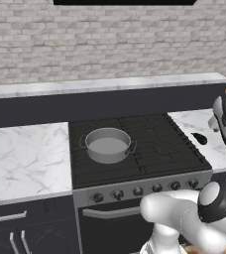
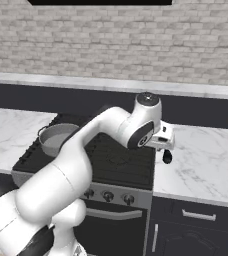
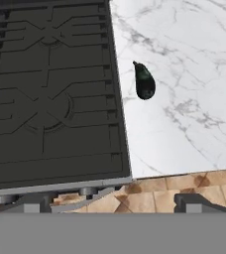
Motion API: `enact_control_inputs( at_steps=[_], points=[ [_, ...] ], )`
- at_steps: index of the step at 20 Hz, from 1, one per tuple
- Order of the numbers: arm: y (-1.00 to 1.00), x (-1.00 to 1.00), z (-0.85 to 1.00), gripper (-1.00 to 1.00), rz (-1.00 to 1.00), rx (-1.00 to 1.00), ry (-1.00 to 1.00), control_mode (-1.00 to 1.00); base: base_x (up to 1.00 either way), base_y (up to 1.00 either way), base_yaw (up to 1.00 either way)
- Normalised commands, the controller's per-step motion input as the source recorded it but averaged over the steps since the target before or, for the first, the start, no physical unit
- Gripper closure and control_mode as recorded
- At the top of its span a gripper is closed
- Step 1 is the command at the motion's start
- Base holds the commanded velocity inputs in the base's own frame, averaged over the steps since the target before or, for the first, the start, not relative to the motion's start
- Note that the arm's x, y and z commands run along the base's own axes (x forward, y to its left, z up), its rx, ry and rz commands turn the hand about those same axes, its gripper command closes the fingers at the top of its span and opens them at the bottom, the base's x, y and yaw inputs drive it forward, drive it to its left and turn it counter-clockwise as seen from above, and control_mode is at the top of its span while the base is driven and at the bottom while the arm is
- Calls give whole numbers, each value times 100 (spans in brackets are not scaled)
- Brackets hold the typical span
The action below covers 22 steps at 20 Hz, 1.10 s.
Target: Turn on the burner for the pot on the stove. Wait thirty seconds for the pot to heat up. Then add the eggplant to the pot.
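Pot [image 1: 108, 144]: on front-left burner [image 1: 106, 149] of stove [image 1: 179, 154], empty | Eggplant [image 3: 144, 82]: lying on marble bench [image 3: 184, 74] just right of stove, not yet picked up | Hand [image 3: 110, 204]: above stove's front right, fingers wide, holding nothing | Flame: cannot tell | Left: grasp eggplant, drop into pot

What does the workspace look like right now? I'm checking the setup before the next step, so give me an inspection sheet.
Surface: white marble counter on both sides of the stove.
Job's things: pot on the stove's left grate, no lid; eggplant lying on the right counter beside the stove.
Clutter: nothing seen.
Grippers: gripper above the stove's front right, fingers open, holding nothing.
Cables: nothing seen.
Surroundings: brick wall, dark drawers.
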Motion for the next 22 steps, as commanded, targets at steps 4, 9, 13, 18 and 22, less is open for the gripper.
enact_control_inputs(
  at_steps=[4, 9, 13, 18, 22],
  points=[
    [-60, 11, -22, -100, 0, 3, 0, -100, 0, 0, 0],
    [-40, 3, -35, -100, 0, 1, 0, -100, 0, 0, 0],
    [-17, 18, -39, -100, 0, 0, 0, -100, 0, 0, 0],
    [-10, 32, -30, -100, 0, 0, 0, -100, 0, 0, 0],
    [0, 37, -29, -100, 0, 0, 0, -100, 0, 0, 0]
  ],
)
